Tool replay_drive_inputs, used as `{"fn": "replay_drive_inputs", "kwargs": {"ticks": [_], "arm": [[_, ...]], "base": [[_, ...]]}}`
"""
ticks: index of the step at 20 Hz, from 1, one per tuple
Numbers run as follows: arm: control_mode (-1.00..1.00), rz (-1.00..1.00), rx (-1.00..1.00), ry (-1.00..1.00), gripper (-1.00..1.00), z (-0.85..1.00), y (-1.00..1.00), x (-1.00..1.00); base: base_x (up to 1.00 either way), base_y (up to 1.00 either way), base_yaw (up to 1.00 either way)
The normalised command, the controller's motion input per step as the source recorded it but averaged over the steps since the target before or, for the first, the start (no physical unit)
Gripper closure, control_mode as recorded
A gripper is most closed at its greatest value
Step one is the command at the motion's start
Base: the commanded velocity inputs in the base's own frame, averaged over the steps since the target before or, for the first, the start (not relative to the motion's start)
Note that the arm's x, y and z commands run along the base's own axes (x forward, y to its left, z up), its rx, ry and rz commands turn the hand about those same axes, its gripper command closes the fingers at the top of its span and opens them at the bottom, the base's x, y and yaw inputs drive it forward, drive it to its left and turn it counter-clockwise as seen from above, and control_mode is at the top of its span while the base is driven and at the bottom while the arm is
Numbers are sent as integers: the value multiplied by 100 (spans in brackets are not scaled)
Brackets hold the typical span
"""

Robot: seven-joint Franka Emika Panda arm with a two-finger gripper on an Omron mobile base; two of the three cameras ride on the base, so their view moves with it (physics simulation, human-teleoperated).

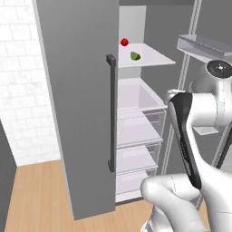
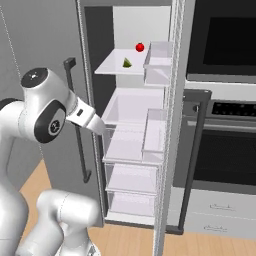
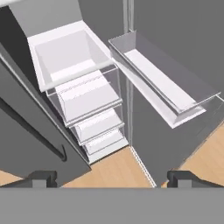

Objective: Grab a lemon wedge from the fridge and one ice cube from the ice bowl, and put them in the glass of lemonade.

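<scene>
The fridge (image 1: 77,90) stands with its left door shut and its right door swung open. On its upper white shelf (image 2: 112,67) lies the small yellow-green lemon wedge (image 1: 135,55) (image 2: 127,63), just in front of a small red round fruit (image 1: 124,42) (image 2: 140,47). My gripper (image 3: 113,181) is open and holds nothing. It hangs in front of the open fridge, well below the wedge's shelf, and looks down on the white drawers (image 3: 70,57). The ice bowl and the glass of lemonade are out of view.
The open right door carries white bins (image 2: 159,62) (image 3: 166,87) close to my hand's right. The shut left door has a long dark bar handle (image 1: 111,113). A black built-in oven (image 2: 225,45) stands to the right of the fridge. Below is a wooden floor (image 1: 41,195).
</scene>
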Motion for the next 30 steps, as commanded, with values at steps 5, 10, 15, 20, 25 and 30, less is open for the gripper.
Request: {"fn": "replay_drive_inputs", "kwargs": {"ticks": [5, 10, 15, 20, 25, 30], "arm": [[100, 0, 0, 0, -100, 0, 0, 0], [100, 0, 0, 0, -100, 0, 0, 0], [100, 0, 0, 0, -100, 0, 0, 0], [-100, 0, 0, 0, -100, 0, -3, 15], [-100, 13, 4, -4, -100, 23, -12, -9], [-100, 11, 7, -27, -100, 29, 5, -63]], "base": [[100, -3, -2], [78, -28, -1], [42, -23, -1], [24, -8, 0], [0, 0, 0], [0, 0, 0]]}}
